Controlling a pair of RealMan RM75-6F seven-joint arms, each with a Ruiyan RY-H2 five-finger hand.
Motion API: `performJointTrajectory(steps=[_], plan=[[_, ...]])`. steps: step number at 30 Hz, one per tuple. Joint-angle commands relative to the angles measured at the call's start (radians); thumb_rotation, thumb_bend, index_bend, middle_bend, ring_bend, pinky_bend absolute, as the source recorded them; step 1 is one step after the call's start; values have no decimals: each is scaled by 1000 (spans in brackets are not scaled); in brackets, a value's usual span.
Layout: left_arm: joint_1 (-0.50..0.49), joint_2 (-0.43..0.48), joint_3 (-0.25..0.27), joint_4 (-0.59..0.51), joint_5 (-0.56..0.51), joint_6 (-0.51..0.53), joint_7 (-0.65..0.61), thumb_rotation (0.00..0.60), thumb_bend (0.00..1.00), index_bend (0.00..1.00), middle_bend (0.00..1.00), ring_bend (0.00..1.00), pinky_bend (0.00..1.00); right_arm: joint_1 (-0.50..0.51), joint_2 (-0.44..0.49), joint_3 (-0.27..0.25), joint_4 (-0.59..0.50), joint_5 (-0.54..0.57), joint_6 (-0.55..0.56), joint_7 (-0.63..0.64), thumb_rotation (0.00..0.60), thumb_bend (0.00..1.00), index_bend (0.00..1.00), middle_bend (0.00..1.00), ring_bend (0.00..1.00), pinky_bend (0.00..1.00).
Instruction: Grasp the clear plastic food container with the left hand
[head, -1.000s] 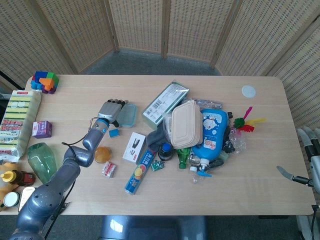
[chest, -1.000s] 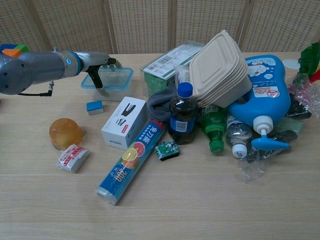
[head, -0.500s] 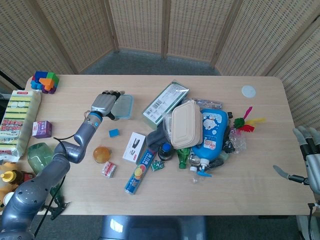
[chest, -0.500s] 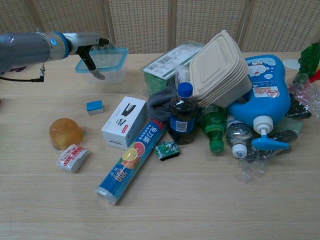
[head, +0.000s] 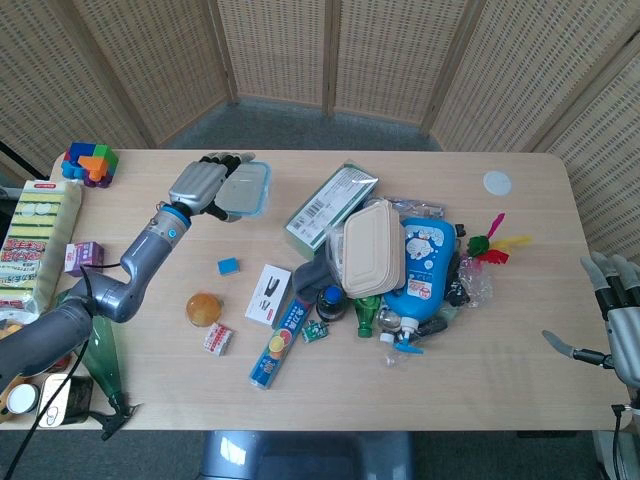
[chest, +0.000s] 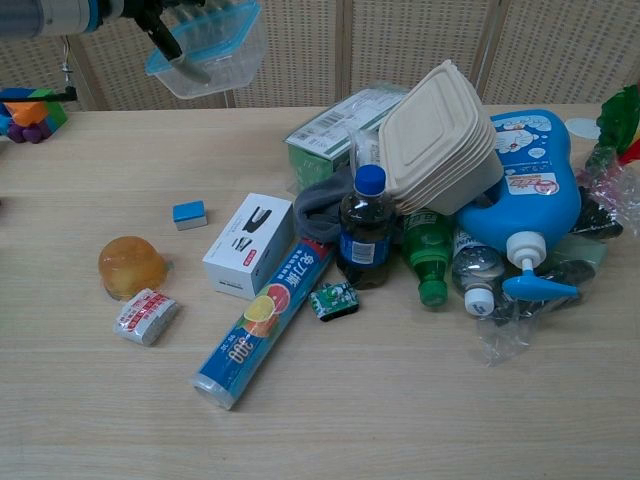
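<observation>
High above the table (chest: 90, 400), up-left of the white stapler box (chest: 248, 245), the left hand (head: 197, 186) grips the clear plastic food container (chest: 208, 48), tilted. Far right of that box, the right hand (head: 612, 325) hangs with fingers spread, holding nothing.

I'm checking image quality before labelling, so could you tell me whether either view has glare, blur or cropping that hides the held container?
Head view: even light, soft shadows, the clear plastic food container sharp in the left hand. Chest view: container sharp, but the frame's top edge crops the hand; no strong glare.
</observation>
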Motion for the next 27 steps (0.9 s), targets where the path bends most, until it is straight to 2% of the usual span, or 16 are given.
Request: performJointTrajectory(steps=[1, 10, 16, 20, 27], plan=[[29, 130, -42, -178, -74, 43, 67, 600, 410, 413, 346, 588, 557, 4, -5, 1, 3, -3, -3, 3, 267, 177, 0, 34, 0, 0], [48, 325, -87, -447, -175, 91, 153, 600, 406, 405, 327, 580, 547, 14, -22, 2, 16, -10, -8, 16, 264, 179, 0, 34, 0, 0], [66, 443, -115, -600, -238, 112, 161, 600, 405, 403, 324, 573, 541, 18, -32, 2, 26, -19, -5, 29, 265, 177, 0, 34, 0, 0], [72, 494, -115, -658, -252, 130, 183, 600, 404, 403, 323, 572, 537, 17, -34, 1, 28, -26, 1, 36, 265, 177, 0, 34, 0, 0], [75, 525, -107, -701, -279, 154, 200, 600, 404, 401, 322, 570, 536, 12, -29, -1, 24, -33, 14, 38, 266, 177, 0, 34, 0, 0]])
